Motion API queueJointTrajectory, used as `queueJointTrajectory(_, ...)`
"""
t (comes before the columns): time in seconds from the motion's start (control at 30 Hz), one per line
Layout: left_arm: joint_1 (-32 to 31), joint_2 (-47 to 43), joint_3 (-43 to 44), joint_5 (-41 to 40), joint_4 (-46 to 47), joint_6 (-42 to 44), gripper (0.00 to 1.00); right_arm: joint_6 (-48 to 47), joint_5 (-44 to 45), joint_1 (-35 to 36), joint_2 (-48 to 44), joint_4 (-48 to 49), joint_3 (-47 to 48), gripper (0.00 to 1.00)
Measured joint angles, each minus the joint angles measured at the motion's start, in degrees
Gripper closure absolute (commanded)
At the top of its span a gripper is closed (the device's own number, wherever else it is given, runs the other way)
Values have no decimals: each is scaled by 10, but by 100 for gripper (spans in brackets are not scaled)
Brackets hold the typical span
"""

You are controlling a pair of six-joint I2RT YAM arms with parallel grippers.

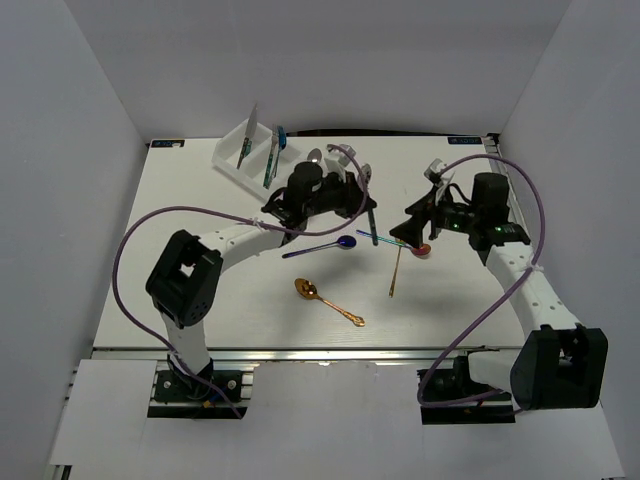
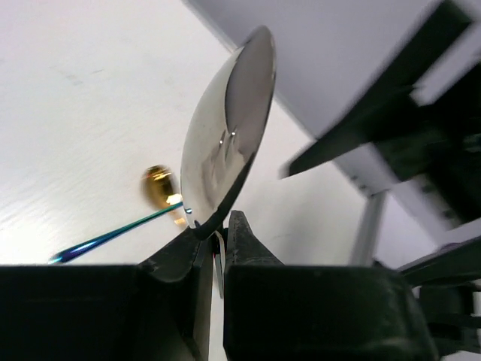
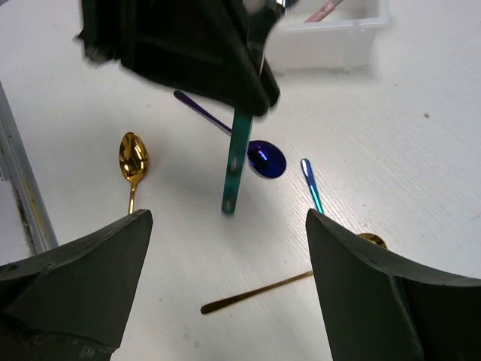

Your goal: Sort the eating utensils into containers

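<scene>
My left gripper (image 1: 368,205) is shut on a spoon at its neck. The silver bowl (image 2: 225,135) stands up above the jaws (image 2: 218,226), and the teal handle (image 3: 239,162) hangs down clear of the table; it also shows in the top view (image 1: 373,228). My right gripper (image 1: 412,238) is open and empty (image 3: 225,218) over a gold spoon (image 3: 255,293), whose bowl is partly hidden behind one finger. A blue spoon (image 1: 320,247), a second gold spoon (image 1: 325,298) and a slim blue-teal handle (image 3: 310,184) lie on the table. The white tray (image 1: 232,160) stands at the back left.
The tray holds a silver knife (image 1: 248,135) and teal utensils (image 1: 272,160). A silver bowl (image 1: 316,155) shows beside the left wrist. The two grippers are close together at mid-table. White walls enclose the table on three sides.
</scene>
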Motion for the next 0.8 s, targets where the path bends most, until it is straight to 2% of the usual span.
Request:
queueJointTrajectory(0.17,84,2,58,-19,-118,67,100,-33,-45,-52,-21,-8,-12,11)
queueJointTrajectory(0.4,199,42,196,-73,-200,133,100,-56,-66,-57,-22,-12,-19,11)
queueJointTrajectory(0.63,229,131,294,-102,-257,164,100,-64,-71,-57,-22,-12,-20,11)
queueJointTrajectory(0.8,235,186,320,-107,-296,179,100,-67,-70,-57,-22,-12,-20,11)
